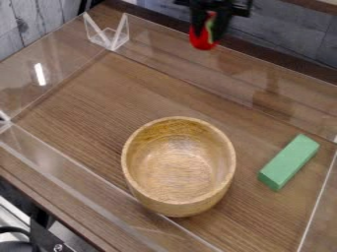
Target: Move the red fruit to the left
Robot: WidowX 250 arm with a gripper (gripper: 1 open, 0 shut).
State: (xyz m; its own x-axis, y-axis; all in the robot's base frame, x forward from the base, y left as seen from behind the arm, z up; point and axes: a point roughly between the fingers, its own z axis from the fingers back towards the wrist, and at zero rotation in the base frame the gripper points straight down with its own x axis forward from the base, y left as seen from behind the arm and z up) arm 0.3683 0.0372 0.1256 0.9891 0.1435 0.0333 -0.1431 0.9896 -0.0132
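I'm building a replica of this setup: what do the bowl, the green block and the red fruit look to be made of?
The bowl looks like light wood with a smooth finish; grain lines show inside it. The green block looks like painted wood or plastic, with a flat, even, matte colour. The red fruit, gripped in the gripper, appears to be glossy plastic or rubber, though blur leaves that uncertain.

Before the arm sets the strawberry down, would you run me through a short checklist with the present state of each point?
1. Red fruit held in the gripper: ok.
2. Fruit lifted off the table: ok.
3. Fruit now left of the wooden bowl: not ok, it hangs roughly above the bowl's far side.
4. Green block undisturbed beside the bowl: ok.
5. Bare wood left of the bowl for a landing spot: ok.
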